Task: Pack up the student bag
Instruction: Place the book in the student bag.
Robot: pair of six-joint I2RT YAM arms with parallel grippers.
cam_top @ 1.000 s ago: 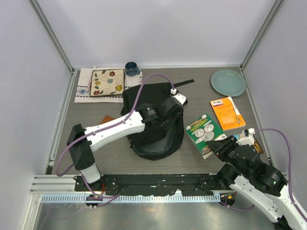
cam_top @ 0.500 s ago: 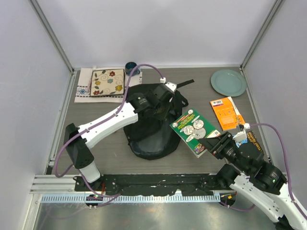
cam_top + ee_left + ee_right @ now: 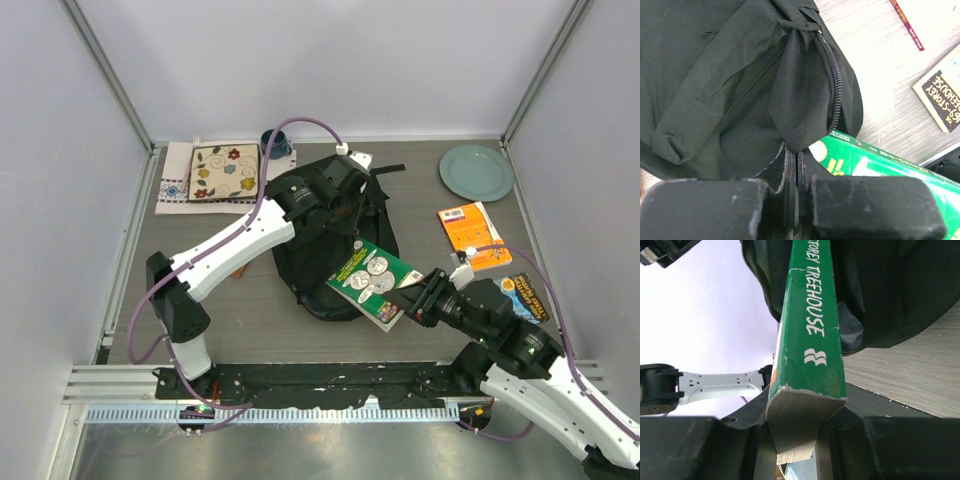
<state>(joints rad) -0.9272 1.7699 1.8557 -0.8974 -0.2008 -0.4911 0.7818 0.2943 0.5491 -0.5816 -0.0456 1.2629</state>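
The student bag (image 3: 315,250) is a black backpack lying mid-table. My left gripper (image 3: 350,203) is shut on a fold of its fabric beside the zip (image 3: 836,85); in the left wrist view the gripper (image 3: 797,161) pinches that fold and holds it up. A green paperback book (image 3: 372,282) is tilted with its far corner over the bag's near right edge. My right gripper (image 3: 418,301) is shut on the book's near end. In the right wrist view the book's spine (image 3: 812,315) runs up from the gripper (image 3: 796,437) toward the bag (image 3: 890,285).
An orange book (image 3: 470,235) and a dark-covered book (image 3: 527,296) lie to the right. A teal plate (image 3: 476,171) sits at the back right. A flowered mat (image 3: 222,172) on a cloth and a blue mug (image 3: 276,142) are at the back left.
My right gripper has carried the green book left, from the table's right side to the bag's edge. My left gripper has moved back with the bag's fabric, and the bag has shifted.
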